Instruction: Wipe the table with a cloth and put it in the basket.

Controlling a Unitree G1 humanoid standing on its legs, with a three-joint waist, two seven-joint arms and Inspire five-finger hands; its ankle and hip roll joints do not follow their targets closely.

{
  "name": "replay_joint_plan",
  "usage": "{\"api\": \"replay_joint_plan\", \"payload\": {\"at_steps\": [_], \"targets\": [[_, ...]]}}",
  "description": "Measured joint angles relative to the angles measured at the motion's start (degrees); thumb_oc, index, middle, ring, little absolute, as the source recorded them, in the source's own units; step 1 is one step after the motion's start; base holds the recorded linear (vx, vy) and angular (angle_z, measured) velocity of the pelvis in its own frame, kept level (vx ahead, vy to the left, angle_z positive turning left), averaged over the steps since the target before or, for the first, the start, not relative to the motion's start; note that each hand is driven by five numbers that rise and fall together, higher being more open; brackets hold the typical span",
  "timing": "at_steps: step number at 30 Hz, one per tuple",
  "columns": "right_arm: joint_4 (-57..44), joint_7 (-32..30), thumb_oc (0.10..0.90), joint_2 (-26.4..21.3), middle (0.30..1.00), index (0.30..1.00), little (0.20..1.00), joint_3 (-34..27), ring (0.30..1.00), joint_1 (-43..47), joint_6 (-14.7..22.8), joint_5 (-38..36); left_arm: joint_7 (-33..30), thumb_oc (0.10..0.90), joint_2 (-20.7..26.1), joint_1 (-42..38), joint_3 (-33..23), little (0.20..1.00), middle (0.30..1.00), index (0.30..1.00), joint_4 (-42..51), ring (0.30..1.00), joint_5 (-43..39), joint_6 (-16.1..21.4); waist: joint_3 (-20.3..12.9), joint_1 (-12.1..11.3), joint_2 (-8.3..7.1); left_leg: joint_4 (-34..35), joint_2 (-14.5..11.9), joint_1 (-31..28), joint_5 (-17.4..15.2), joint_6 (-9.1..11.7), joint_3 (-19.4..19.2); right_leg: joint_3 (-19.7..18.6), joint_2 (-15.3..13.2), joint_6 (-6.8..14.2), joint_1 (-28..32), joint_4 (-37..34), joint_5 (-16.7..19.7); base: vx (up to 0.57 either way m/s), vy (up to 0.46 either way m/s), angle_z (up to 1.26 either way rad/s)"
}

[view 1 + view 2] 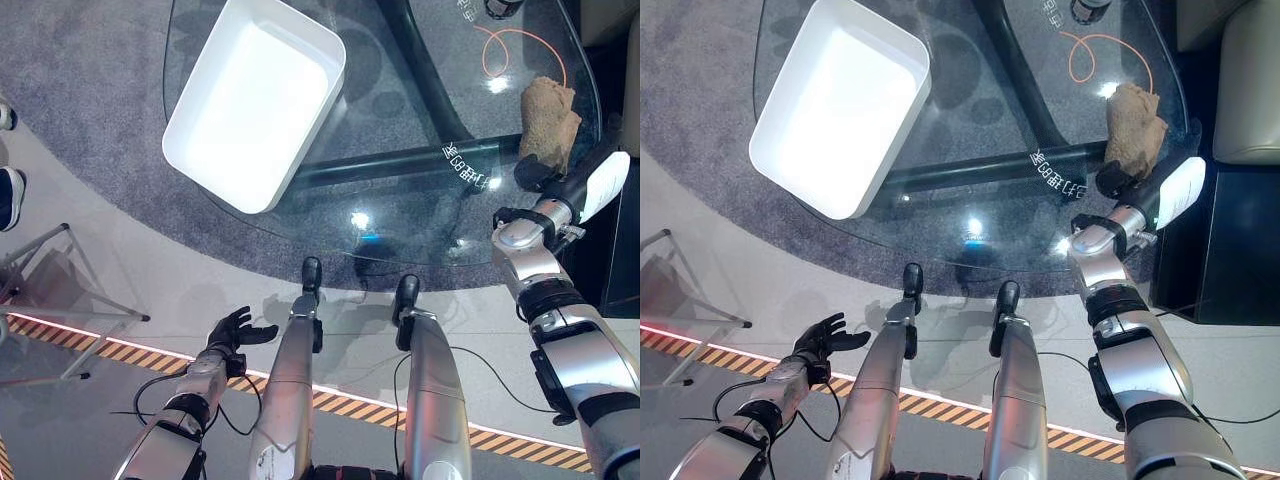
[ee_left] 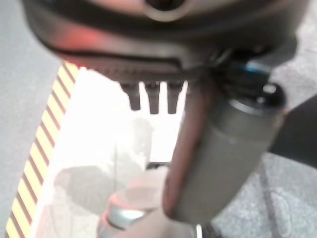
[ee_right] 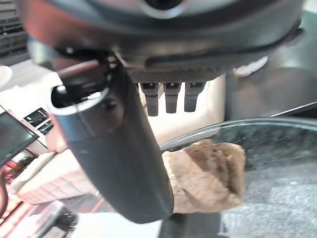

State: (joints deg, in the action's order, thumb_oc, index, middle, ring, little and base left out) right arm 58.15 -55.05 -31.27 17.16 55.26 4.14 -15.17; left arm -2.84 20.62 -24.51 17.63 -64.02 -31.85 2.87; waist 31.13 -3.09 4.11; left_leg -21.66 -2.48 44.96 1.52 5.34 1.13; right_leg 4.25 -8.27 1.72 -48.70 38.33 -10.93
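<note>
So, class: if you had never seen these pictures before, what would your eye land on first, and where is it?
Probably the big white basket, sitting on the glass table toward its left side. Next, the crumpled brown cloth at the table's right edge, with the right hand at its near end. The left hand hangs open, low over the floor.

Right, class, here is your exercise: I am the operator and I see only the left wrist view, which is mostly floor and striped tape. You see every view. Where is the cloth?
Observer: The crumpled brown cloth lies on the round glass table, near its right edge.
Operator: Is the right robot hand holding it?
Observer: No. The right robot hand is open, close beside the cloth on the near side, not gripping it.
Operator: And the basket?
Observer: The white rectangular plastic basket stands on the table's left side, with nothing in it.
</note>
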Motion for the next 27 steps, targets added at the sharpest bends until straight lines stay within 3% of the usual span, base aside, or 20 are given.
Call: {"api": "replay_joint_plan", "payload": {"at_steps": [10, 15, 27], "targets": [[4.32, 7.72, 0.800, -0.49, 0.900, 0.900, 0.900, 0.93, 0.900, 2.63, -0.27, -3.23, 1.16, 0.800, 0.15, -0.07, 0.02, 0.900, 0.900, 0.900, -0.09, 0.900, 0.01, -0.07, 0.02, -0.17, 0.34, -0.27, 0.00, -0.01, 0.02, 0.03, 0.25, 0.13, -0.01, -0.27, -0.02, 0.52, -0.15, 0.00, 0.000, 0.00], [4.46, 12.82, 0.800, -0.49, 0.900, 0.900, 0.900, 1.00, 0.900, 2.64, 0.65, -10.60, 1.24, 0.800, 0.16, -0.07, 0.04, 0.900, 0.900, 0.900, -0.09, 0.900, 0.02, -0.21, 0.05, -0.69, 0.50, -0.25, -0.01, 0.00, 0.06, 0.08, 0.40, 0.24, 0.00, -0.37, -0.03, 0.60, -0.27, 0.00, 0.000, 0.00], [7.20, 15.52, 0.800, -1.19, 0.900, 0.900, 0.900, 0.77, 0.900, 3.87, 1.22, -14.26, 2.28, 0.800, 0.30, -0.21, 0.86, 0.900, 0.900, 0.900, -0.11, 0.900, 0.03, -1.28, 0.04, -1.13, 0.54, -0.29, 0.00, 0.00, 0.08, 0.08, 0.60, 0.40, 0.00, -0.47, 0.03, 0.71, -0.27, 0.00, 0.000, 0.00]]}}
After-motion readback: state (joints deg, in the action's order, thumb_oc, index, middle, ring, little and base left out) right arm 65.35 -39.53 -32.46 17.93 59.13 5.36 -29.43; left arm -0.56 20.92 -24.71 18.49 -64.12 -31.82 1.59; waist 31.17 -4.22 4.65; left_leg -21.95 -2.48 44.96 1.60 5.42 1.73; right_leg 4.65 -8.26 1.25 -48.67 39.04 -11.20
